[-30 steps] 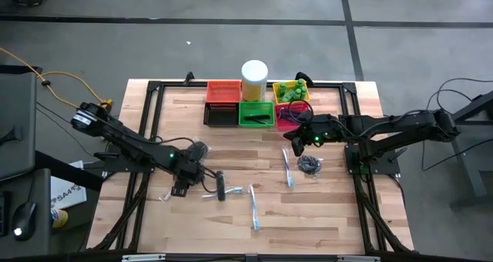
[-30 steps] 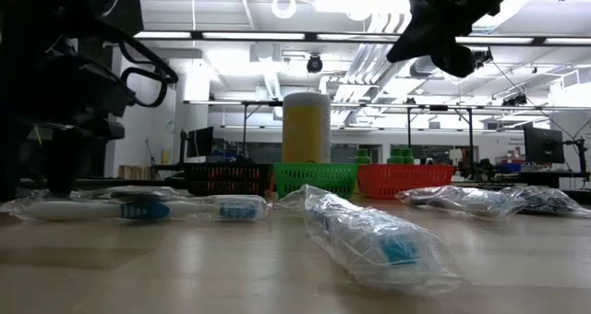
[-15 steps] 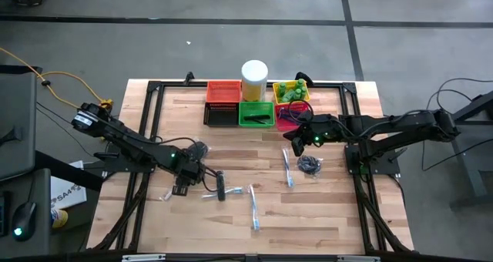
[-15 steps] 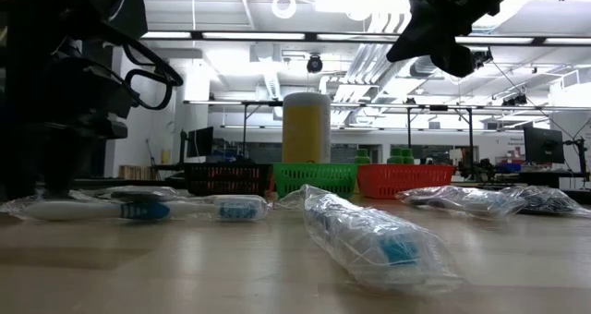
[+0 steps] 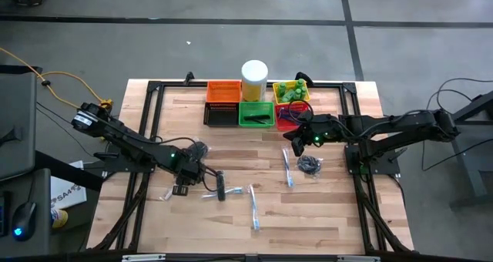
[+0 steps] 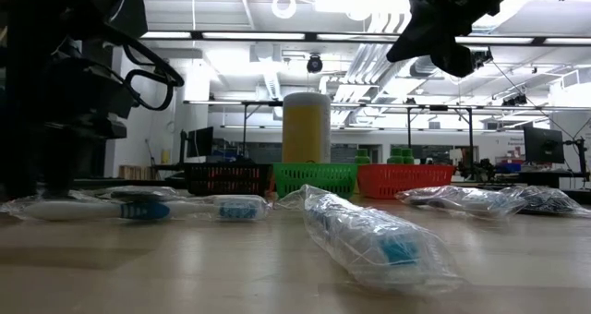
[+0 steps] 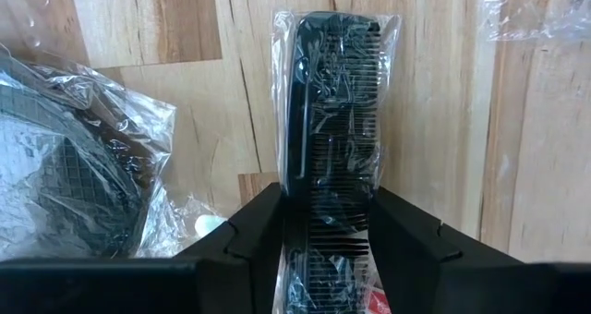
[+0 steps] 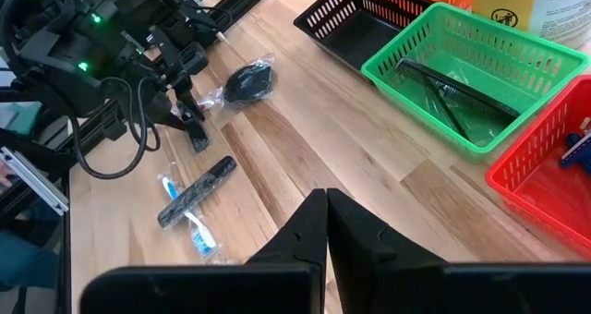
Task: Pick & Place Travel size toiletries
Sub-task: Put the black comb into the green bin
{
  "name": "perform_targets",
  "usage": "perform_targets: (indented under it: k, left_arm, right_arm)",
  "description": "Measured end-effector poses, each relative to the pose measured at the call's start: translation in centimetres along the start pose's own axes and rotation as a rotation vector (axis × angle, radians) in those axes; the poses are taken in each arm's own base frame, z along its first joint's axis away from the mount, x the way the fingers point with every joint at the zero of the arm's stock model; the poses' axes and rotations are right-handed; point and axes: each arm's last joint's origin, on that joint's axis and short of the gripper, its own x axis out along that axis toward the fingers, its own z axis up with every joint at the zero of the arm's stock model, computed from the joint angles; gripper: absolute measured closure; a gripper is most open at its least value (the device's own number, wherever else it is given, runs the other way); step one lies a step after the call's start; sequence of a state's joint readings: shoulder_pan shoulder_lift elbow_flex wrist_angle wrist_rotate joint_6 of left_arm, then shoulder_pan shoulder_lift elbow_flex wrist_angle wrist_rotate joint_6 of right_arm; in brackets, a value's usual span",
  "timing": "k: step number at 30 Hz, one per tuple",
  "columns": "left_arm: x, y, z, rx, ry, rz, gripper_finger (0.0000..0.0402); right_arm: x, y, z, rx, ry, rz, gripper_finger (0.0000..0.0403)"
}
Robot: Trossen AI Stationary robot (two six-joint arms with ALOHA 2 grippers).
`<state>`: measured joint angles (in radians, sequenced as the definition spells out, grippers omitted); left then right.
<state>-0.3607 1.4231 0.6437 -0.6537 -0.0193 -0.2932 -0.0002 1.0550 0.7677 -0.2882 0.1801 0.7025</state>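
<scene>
Nearest the low camera, a clear-wrapped white-and-blue toothbrush (image 6: 374, 235) is lying on the pale wooden surface (image 5: 323, 208), with another wrapped toothbrush (image 6: 138, 206) lying flat farther back on that view's left.

Toward the left side of the surface, the left tool (image 5: 185, 181) is reaching down, and its two dark fingers (image 7: 254, 235) are pressing against both long edges of a black plastic comb in a clear wrapper (image 7: 331, 157). The comb is lying flat on the wood, clamped near its middle, with one end sticking out ahead of the fingers. Just beside it, a dark rounded item in crinkled clear plastic (image 7: 65, 185) is resting on the wood. A second wrapped black comb (image 8: 196, 191) is lying across a toothbrush near that arm.

Toward the right, the right tool (image 5: 296, 136) is hanging above the surface with its fingers (image 8: 346, 226) clenched together and nothing between them. A dark coiled bundle (image 5: 310, 164) is sitting on the wood close to it.

Along the far edge, small mesh baskets are standing in a cluster: a black basket (image 8: 365, 9), a green basket (image 8: 462, 78) holding long dark combs, a red basket (image 8: 545, 171), an orange basket (image 5: 223, 90) and a yellow basket (image 5: 291, 91) filled with small green lumps. A tall white cylinder (image 5: 254, 78) is standing among them.
</scene>
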Motion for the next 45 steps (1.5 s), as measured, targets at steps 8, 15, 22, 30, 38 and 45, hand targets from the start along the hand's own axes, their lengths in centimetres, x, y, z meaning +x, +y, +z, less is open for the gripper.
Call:
perform_targets:
  k: [8, 15, 22, 30, 38, 45]
  left_arm:
    - [-0.9, -0.1, 0.7, 0.007, 0.009, 0.021, 0.0272]
    - [-2.4, -0.4, 1.9, 0.052, -0.019, 0.044, 0.0272]
    - [-3.6, -0.5, 2.9, 0.051, -0.065, 0.074, 0.0272]
    - [-6.9, 1.1, 5.7, -0.041, -0.169, 0.108, 0.0269]
    - [-11.2, 4.4, 9.0, -0.121, -0.345, 0.189, 0.0268]
    - [-14.4, 7.9, 11.1, -0.195, -0.534, 0.232, 0.0267]
  right_arm:
    - [0.0, 0.0, 0.0, 0.0, 0.0, 0.0, 0.04]
    - [0.0, 0.1, 0.1, 0.002, -0.007, 0.006, 0.04]
    - [0.0, 0.0, 0.1, -0.03, -0.006, 0.005, 0.04]
    - [0.0, 0.4, 0.4, -0.088, -0.029, 0.063, 0.0401]
    - [0.0, 0.6, 0.3, -0.182, 0.011, 0.122, 0.0401]
    - [0.0, 0.4, 0.4, -0.247, 0.002, 0.113, 0.0401]
